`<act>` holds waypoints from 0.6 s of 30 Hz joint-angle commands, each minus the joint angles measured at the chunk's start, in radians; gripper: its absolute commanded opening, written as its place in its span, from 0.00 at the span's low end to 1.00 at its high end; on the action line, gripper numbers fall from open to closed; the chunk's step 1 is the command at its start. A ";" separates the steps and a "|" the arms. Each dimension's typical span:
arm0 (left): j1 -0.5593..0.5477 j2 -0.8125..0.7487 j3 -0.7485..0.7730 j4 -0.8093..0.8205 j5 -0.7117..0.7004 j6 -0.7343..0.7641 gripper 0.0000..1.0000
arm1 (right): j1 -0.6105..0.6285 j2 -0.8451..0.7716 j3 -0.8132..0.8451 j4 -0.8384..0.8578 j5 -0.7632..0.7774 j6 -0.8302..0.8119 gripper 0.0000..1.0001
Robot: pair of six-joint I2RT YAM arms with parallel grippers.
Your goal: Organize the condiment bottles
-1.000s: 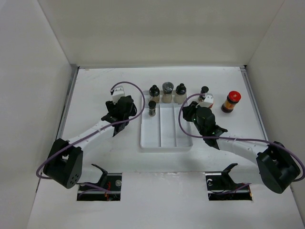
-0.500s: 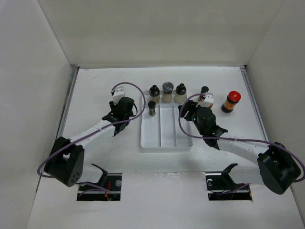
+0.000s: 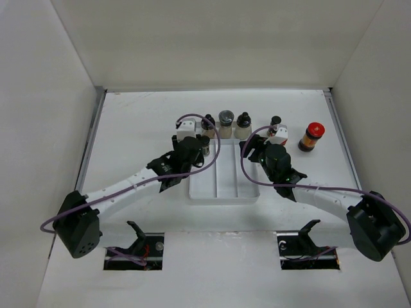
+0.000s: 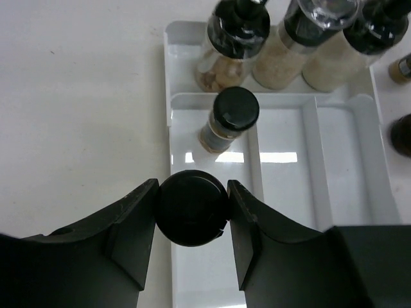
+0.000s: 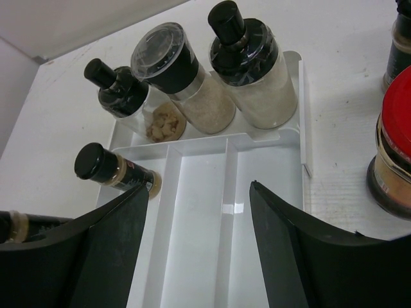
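White table [image 3: 128,115] under white walls, with a white tray [image 3: 225,183] at its middle. My left tool [image 4: 192,192] is clamped on a black-capped bottle [image 4: 192,215], one finger on each side of its round cap. That bottle stands over the near part of the tray's left long compartment, at its left wall; I cannot tell whether its base touches the tray floor. Just beyond it, in the same compartment, stands a slim vial [image 4: 228,119] with a black cap.

My right tool [image 5: 199,187] has its fingers wide apart and holds nothing, at the tray's right side. Across the tray's back compartment stand three bottles in a row, close together: a small black-capped shaker [image 5: 122,96] on the left, a grey-lidded jar [image 5: 176,70] in the middle, a wider black-capped shaker [image 5: 250,58] on the right. Outside the tray, to its right on the table, stand a red-capped jar [image 5: 393,147] and, beyond it, a dark vial [image 5: 399,45].
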 commanded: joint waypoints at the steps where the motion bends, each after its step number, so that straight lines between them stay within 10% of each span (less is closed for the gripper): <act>1: -0.020 0.053 0.012 0.055 0.015 -0.011 0.28 | 0.004 -0.014 -0.012 0.055 0.009 0.011 0.71; 18: -0.022 0.202 -0.029 0.219 0.056 -0.036 0.36 | -0.005 -0.019 -0.016 0.055 0.009 0.011 0.74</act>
